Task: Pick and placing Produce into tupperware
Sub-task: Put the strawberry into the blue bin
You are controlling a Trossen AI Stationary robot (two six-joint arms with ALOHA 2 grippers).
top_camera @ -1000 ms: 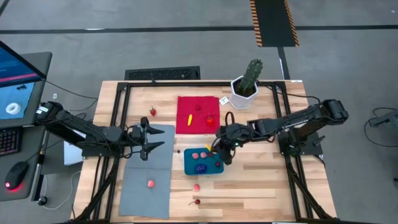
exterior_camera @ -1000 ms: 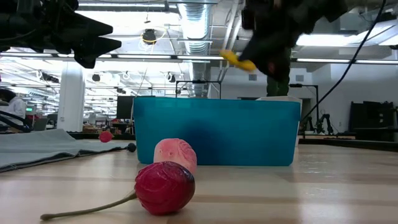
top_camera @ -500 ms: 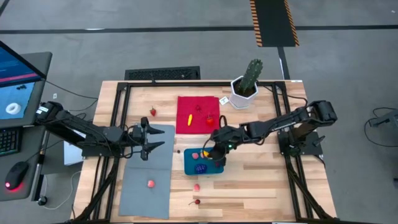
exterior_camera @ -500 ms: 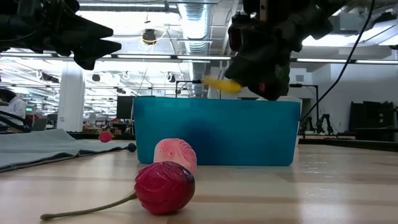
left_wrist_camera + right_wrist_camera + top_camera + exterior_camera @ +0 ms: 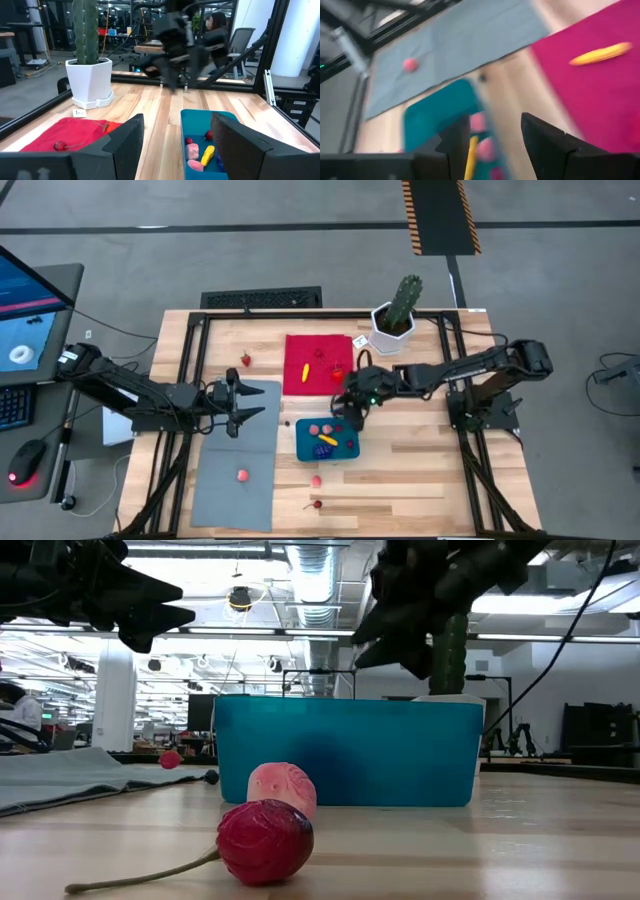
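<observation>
High view first: on my left the left gripper (image 5: pixel 237 408) hangs over the grey mat (image 5: pixel 236 490) with fingers spread and nothing in them. Next comes the tupperware (image 5: pixel 303 450), with a yellow piece (image 5: pixel 327 440) among the produce inside. The right gripper (image 5: pixel 352 412) sits just past its far edge, jaws parted and, as far as I can tell, empty
</observation>
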